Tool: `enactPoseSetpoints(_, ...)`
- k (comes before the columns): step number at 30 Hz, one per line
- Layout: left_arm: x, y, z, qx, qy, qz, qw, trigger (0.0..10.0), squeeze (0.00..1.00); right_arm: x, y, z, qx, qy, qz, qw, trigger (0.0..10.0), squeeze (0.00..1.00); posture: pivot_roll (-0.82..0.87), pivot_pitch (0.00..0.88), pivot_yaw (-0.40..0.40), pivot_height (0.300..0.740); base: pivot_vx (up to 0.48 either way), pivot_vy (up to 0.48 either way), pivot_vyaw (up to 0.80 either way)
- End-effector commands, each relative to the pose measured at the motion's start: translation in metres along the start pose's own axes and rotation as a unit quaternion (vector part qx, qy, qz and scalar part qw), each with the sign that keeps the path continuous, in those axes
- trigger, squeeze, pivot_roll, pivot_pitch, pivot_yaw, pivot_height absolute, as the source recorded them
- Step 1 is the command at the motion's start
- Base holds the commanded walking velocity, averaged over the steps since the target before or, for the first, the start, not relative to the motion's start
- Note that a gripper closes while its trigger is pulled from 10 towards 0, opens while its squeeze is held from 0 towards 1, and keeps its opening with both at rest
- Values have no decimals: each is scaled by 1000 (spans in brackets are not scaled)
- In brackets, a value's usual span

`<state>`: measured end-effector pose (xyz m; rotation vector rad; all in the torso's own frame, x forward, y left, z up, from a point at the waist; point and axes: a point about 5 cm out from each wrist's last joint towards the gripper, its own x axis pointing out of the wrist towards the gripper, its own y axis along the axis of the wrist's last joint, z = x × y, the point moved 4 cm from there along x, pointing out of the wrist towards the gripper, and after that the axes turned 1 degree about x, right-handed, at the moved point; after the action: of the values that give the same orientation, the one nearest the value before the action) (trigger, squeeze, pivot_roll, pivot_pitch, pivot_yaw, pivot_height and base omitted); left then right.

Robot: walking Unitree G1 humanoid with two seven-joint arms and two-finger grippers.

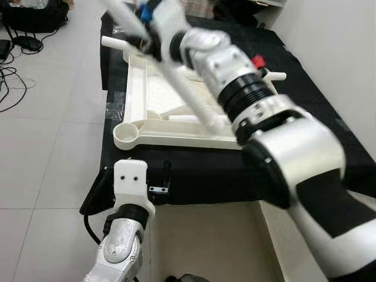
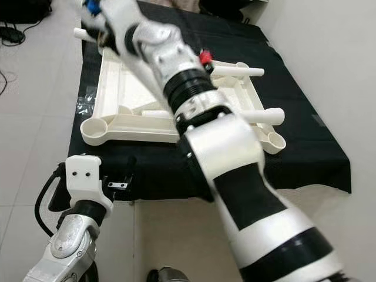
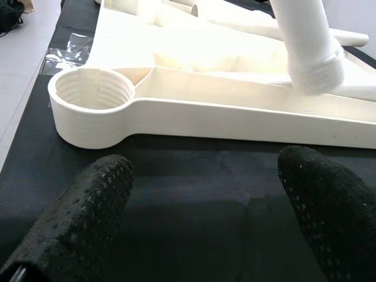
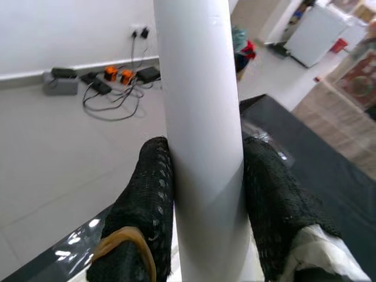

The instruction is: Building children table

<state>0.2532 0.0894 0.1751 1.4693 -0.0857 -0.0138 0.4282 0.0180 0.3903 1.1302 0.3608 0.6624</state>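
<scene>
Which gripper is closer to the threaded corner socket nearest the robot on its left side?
Left. The left gripper hovers open just before the corner socket; the right gripper grips a white leg farther off.

Head eyes look down on the tabletop; wrist cameras sit close.

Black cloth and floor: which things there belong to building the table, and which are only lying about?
Job: white tabletop, upside down; table leg in right tool; threaded corner socket; spare leg.
Lying about: cables; black bag; clear plastic wrap.
</scene>
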Motion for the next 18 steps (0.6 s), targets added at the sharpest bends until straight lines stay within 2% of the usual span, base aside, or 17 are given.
enactPoseSetpoints(1,2,-3,11,-29,-8,-7,1000,10000,0,-5,18,13,8,-20,28,999,0,0,-61,83,-217,740,0,0,0)
enactPoseSetpoints(2,6,0,5,-26,-2,-3,1000,10000,0,-16,38,35,40,-48,65,996,0,0,-51,70,-199,740,0,0,0)
enactPoseSetpoints(3,6,0,5,-26,-2,-3,1000,10000,0,-16,38,35,40,-48,65,996,0,0,-51,70,-199,740,0,0,0)
enactPoseSetpoints(5,10,2,0,-16,3,-1,1000,10000,0,-27,52,55,81,-73,100,989,0,0,-45,63,-193,740,0,0,0)
enactPoseSetpoints(6,10,2,0,-16,3,-1,1000,10000,0,-27,52,55,81,-73,100,989,0,0,-45,63,-193,740,0,0,0)
enactPoseSetpoints(7,11,3,-1,-11,3,1,1000,10000,0,-31,56,61,98,-83,111,986,0,0,-45,63,-193,740,0,0,0)
enactPoseSetpoints(8,14,6,-5,8,4,8,1000,10000,0,-36,58,68,136,-89,128,978,0,0,-33,54,-179,740,0,0,0)
enactPoseSetpoints(9,14,6,-5,8,4,8,1000,10000,0,-36,58,68,136,-89,128,978,0,0,-33,54,-179,740,0,0,0)
enactPoseSetpoints(11,20,14,-10,28,2,24,999,10000,0,-41,56,77,188,-96,146,967,0,0,-26,48,-166,740,0,0,0)
enactPoseSetpoints(14,24,22,-13,44,2,40,998,10000,0,-43,52,81,211,-97,157,960,0,0,-21,45,-160,740,0,0,0)
enactPoseSetpoints(16,34,47,-18,82,-3,83,993,10000,0,-47,36,83,232,-93,183,951,0,0,-7,32,-138,740,0,0,0)
enactPoseSetpoints(17,34,47,-18,82,-3,83,993,10000,0,-47,36,83,232,-93,183,951,0,0,-7,32,-138,740,0,0,0)
enactPoseSetpoints(18,40,59,-20,106,-7,101,989,10000,0,-49,27,84,241,-93,194,946,0,0,-4,28,-132,740,0,0,0)
